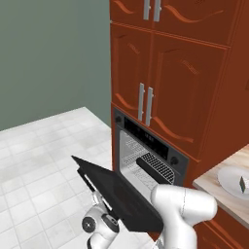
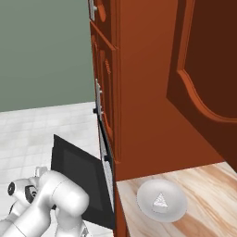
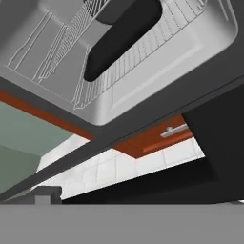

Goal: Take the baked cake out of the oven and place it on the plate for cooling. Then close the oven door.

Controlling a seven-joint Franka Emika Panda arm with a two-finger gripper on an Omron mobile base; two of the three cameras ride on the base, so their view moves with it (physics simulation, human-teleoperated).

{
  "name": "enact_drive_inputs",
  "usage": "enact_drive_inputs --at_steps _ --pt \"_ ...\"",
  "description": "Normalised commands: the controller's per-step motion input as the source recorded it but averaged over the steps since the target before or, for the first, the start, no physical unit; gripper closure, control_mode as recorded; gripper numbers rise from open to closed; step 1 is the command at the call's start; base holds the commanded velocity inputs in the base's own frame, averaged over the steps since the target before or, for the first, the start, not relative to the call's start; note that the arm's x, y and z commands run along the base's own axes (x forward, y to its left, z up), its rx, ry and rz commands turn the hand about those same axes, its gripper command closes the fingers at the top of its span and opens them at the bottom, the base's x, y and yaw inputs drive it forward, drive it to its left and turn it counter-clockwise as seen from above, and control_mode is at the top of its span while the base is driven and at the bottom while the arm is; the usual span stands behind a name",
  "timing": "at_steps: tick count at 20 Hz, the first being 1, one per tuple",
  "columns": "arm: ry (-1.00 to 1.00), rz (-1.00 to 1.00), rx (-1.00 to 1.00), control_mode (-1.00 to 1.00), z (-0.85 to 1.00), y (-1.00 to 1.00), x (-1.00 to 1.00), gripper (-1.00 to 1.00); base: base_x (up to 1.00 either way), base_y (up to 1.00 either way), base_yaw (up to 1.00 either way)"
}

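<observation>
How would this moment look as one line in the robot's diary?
cake: on plate | oven door: open, tilted partway up | tray: on oven rack | tool: open | left: close door

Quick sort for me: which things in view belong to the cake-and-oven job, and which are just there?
Job:
- baked cake, already on the plate
- oven
- oven door, hanging open
- gripper, open

Just there:
- black tray on the wire rack
- cabinets
- wooden counter

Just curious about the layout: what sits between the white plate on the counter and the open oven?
In the right base view, only bare wooden countertop and the red-brown cabinet side panel separate the plate from the oven.
</observation>
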Motion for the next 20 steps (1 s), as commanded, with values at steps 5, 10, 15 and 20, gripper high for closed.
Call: enact_drive_inputs --at_steps 5,10,15,20 --pt "-0.12 0.03 0.13 -1.00 0.10 -0.64 0.11 -1.00 0.00 0.00 0.00" --pt "-0.12 0.01 0.09 -1.00 0.09 -0.68 0.10 -1.00 0.00 0.00 0.00" --pt "-0.09 0.00 0.08 -1.00 0.08 -0.68 0.12 -1.00 0.00 0.00 0.00" --pt "-0.07 0.00 0.09 -1.00 0.10 -0.67 0.12 -1.00 0.00 0.00 0.00"
